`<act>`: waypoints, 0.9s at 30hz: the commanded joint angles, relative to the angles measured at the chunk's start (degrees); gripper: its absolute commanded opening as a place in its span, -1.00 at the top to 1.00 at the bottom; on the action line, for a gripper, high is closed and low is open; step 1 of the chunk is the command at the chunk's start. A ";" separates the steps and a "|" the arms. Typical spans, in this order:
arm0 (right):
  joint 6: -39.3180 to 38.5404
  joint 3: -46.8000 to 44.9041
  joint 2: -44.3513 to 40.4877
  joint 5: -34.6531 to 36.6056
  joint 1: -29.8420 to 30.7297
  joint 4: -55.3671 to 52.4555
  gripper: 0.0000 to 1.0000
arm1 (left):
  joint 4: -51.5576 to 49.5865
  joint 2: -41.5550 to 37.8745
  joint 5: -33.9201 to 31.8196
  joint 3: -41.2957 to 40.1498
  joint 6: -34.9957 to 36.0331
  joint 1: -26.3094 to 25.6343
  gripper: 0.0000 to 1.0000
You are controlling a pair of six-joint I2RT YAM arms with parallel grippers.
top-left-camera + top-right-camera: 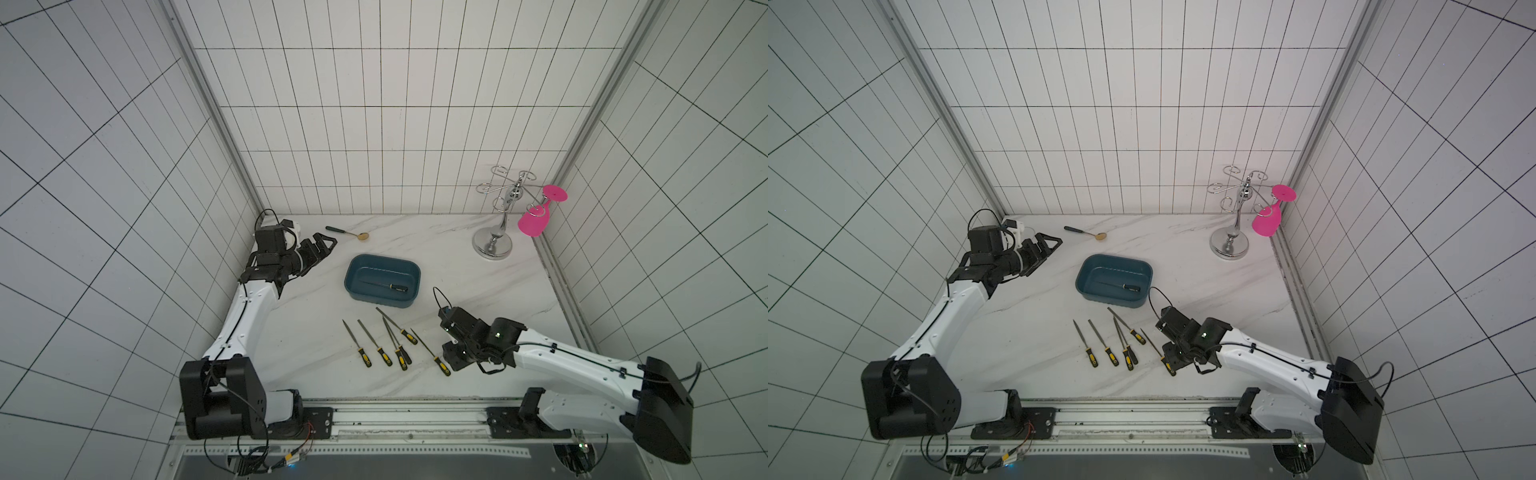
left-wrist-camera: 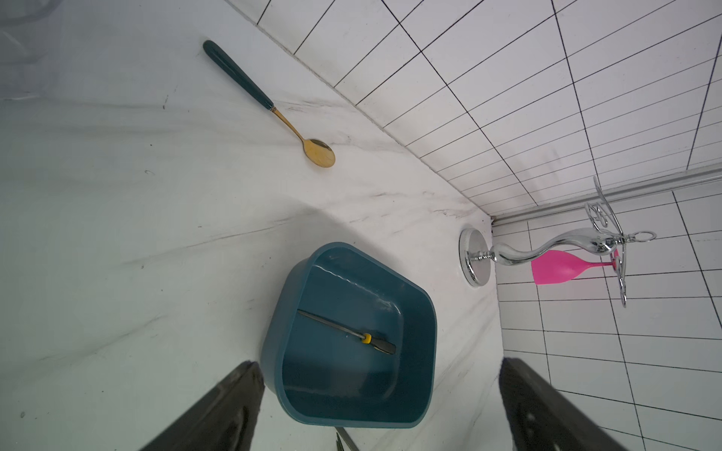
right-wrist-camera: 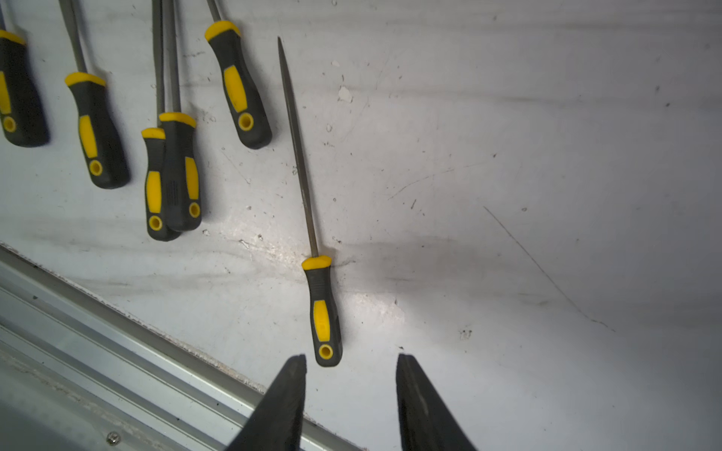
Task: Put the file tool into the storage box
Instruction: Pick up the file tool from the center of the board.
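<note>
Currently the right arm reaches in from its base at the near edge of the table (image 1: 316, 374). Its elbow is folded out to the right, its white forearm runs back inward, and its wrist is bent down so the right gripper (image 3: 351, 358) points at the tabletop. Its jaws stand partly apart and hold nothing. In the right wrist view the butt of the nearest file (image 3: 321, 300) lies just ahead of the gap, closer to one finger and not touched by either.

Five more files (image 1: 385, 356) lie in a loose row beside it, two of them crossed.

The left arm rises from its elbow at the near left, its forearm sloping away toward the far left corner. The left gripper (image 1: 328, 243) is held above the table near the storage box (image 1: 376, 302), jaws wide and empty. One file tool (image 1: 386, 286) lies flat inside the box.

A spoon (image 1: 348, 233) lies near the left fingers. A chrome rack (image 1: 493, 243) with a pink glass (image 1: 534, 222) stands at the far right.
</note>
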 commanded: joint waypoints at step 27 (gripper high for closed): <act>5.00 1.16 16.04 5.14 6.81 3.95 0.17 | 1.35 0.24 2.23 0.57 -0.70 -0.05 -0.97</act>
